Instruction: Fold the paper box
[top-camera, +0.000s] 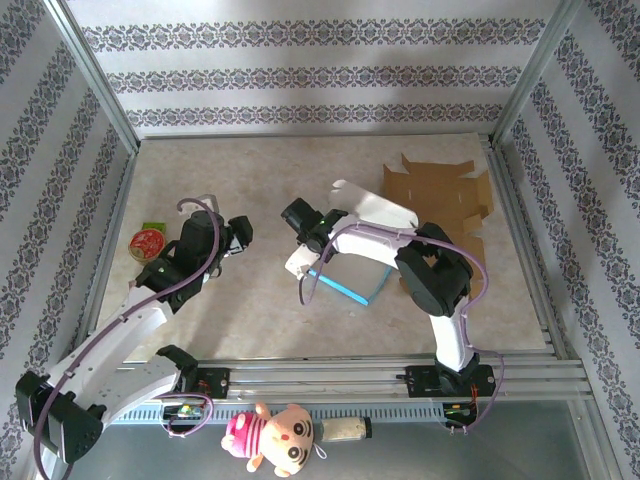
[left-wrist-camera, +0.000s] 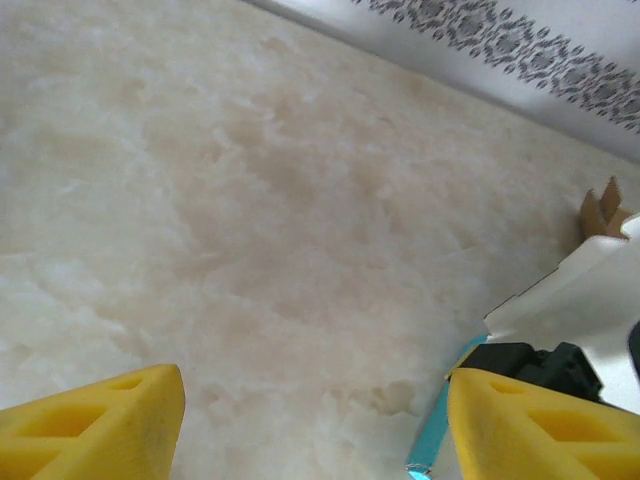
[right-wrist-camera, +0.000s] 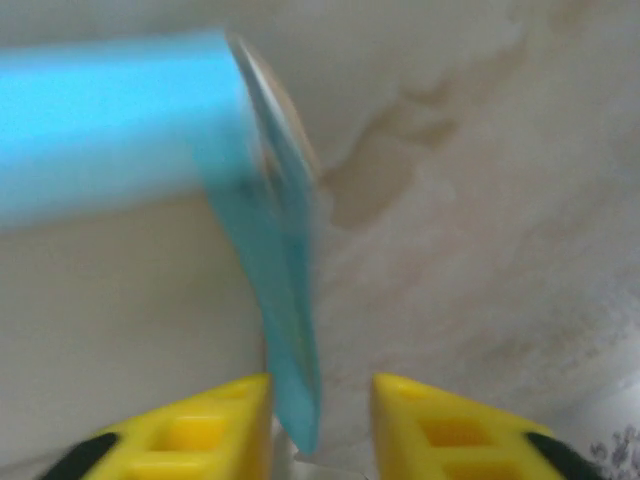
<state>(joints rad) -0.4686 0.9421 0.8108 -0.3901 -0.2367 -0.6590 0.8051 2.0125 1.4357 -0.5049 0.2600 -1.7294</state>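
The blue paper box (right-wrist-camera: 120, 120) stands edge-on between the slightly parted right pincer (right-wrist-camera: 320, 400), running toward 12 o'clock. The left pincer (left-wrist-camera: 315, 385), spread wide, hovers farther off at its 9 o'clock.

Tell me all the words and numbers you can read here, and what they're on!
No words or numbers can be read here.
Red round thing: it has a label, too small to read.
Brown cardboard: no print shows.
Blue paper box: blurred, no letters show.
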